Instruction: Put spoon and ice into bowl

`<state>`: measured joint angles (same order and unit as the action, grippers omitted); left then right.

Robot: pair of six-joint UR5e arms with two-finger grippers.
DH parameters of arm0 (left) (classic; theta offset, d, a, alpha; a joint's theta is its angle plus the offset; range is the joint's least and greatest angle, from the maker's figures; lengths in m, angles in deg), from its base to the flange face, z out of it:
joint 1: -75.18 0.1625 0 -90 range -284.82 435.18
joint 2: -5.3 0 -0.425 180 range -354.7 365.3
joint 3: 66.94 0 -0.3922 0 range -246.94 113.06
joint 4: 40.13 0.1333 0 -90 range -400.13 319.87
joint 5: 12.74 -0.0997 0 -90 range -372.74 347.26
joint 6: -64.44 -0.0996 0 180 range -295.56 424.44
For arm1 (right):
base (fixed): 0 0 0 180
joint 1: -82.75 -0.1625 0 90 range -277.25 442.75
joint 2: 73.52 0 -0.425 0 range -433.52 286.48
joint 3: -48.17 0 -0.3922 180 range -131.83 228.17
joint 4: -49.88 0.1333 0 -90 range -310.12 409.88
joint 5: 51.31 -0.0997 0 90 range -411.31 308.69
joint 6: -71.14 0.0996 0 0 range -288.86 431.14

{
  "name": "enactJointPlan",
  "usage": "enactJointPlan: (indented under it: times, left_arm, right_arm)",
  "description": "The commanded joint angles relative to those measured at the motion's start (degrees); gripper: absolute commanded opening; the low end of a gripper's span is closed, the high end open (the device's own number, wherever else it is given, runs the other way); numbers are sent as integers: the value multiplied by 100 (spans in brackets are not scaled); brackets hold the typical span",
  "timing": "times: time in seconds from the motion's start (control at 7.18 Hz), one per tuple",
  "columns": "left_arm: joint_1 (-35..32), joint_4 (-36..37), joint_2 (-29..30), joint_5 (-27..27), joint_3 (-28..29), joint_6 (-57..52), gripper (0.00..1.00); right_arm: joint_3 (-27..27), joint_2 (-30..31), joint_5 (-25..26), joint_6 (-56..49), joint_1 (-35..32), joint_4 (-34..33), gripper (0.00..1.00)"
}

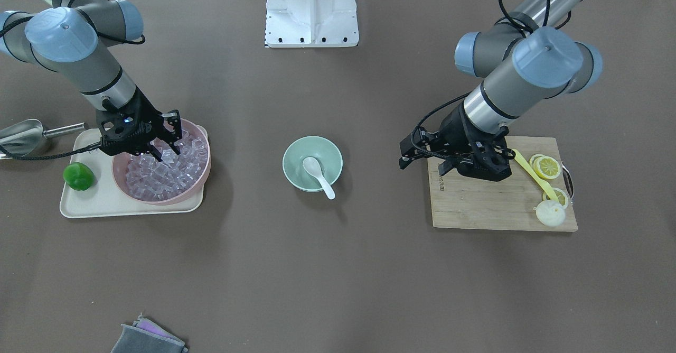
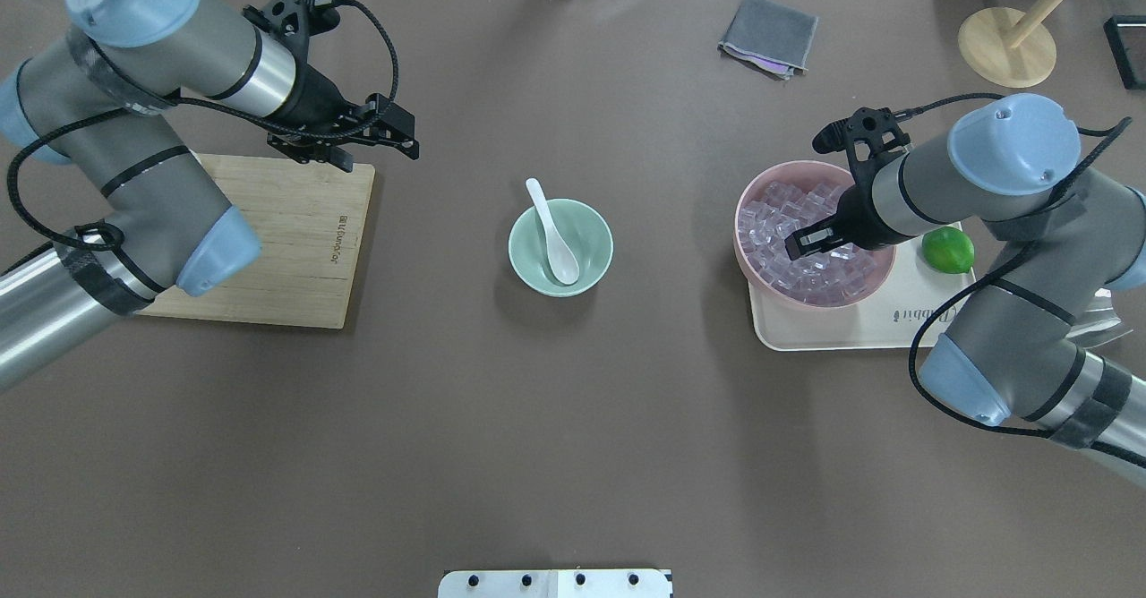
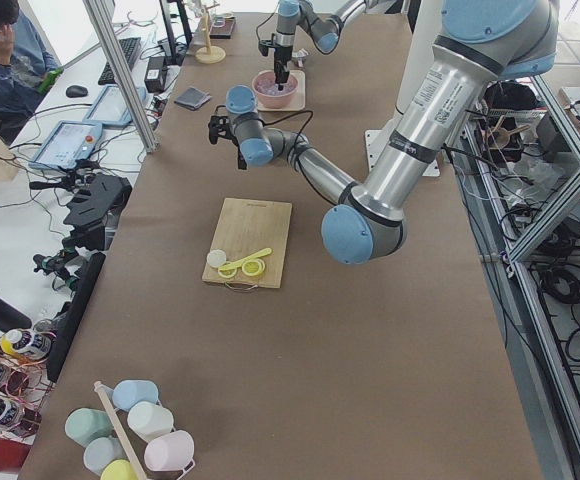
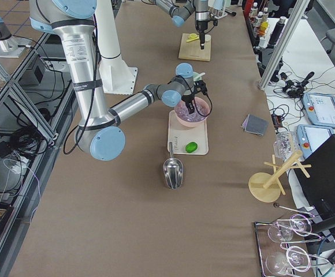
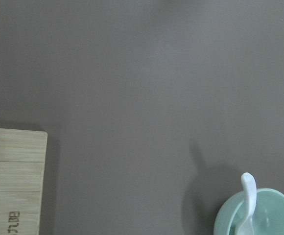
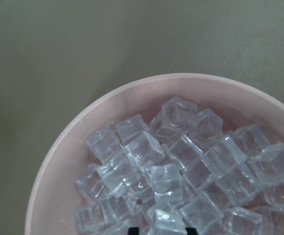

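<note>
The white spoon [image 1: 317, 173] lies in the mint-green bowl [image 1: 296, 155] at the table's middle, scoop inside and handle resting over the rim; the left wrist view shows the spoon [image 5: 247, 196] and bowl [image 5: 274, 210] at its lower right. Many ice cubes [image 1: 174, 176] fill the pink bowl [image 1: 203, 136]. My right gripper [image 1: 168, 154] reaches down into that pile, closing on one ice cube [image 6: 165, 223] between its fingertips. Near the cutting board's corner my left gripper [image 1: 425, 158] hovers above the table, open and holding nothing, off to the side of the green bowl.
The pink bowl stands on a cream tray [image 1: 95, 200] with a green lime [image 1: 79, 176]; a metal scoop [image 1: 21, 136] lies beside it. The wooden cutting board [image 1: 486, 205] carries lemon slices [image 1: 547, 167] and a yellow utensil [image 1: 533, 176]. A grey cloth [image 1: 148, 337] lies at the table's edge.
</note>
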<state>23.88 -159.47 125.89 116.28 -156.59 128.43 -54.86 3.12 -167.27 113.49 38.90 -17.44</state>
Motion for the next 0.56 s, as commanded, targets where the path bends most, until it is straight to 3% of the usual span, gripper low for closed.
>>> enactJointPlan:
  times: [0.0,0.14,0.42]
  left_arm:
    - [-474,15,-132,471,0,-420,98]
    - [-1077,7,-576,1101,-44,-1162,98]
    - [-1732,-2,-1263,1511,-219,-2019,98]
  right_arm:
    - [-111,-70,-154,2,-132,-78,0]
    - [-121,-253,-338,37,-315,-105,0]
    - [-86,-1374,-297,1489,-74,-639,0]
